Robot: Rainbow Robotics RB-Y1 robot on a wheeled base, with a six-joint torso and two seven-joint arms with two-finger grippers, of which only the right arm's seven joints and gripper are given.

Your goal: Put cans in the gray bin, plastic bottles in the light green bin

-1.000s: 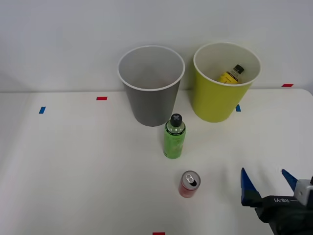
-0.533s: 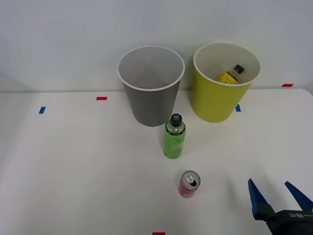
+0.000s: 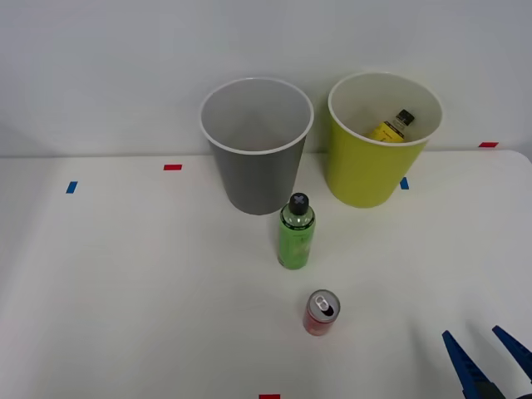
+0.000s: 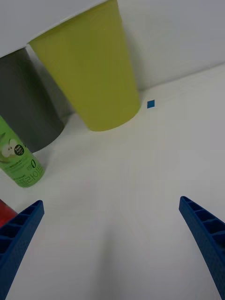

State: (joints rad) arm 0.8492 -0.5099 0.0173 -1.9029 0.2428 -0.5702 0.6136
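Where the front view looks down on the white table (image 3: 125, 283), the short red can (image 3: 322, 312) stands upright just in front of the upright bright green plastic bottle (image 3: 296, 232), the tall gray bin (image 3: 256, 145) is just behind that bottle, and the lime bin (image 3: 378, 141) right of the gray one holds the yellow bottle (image 3: 392, 127); the right gripper (image 3: 489, 359) hangs well right of the can, its 2 blue ribbed fingers spread and holding nothing. In the right wrist view, the spread fingers (image 4: 21, 232) frame bare table, with the green bottle (image 4: 21, 159) beside the gray bin (image 4: 26, 101) and the lime bin (image 4: 93, 70).

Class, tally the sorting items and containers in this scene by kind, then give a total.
Bottles: 2 (green bottle on the table, yellow bottle inside the lime bin)
Cans: 1 (red can)
Bins: 2 (gray bin, lime bin)
Total: 5
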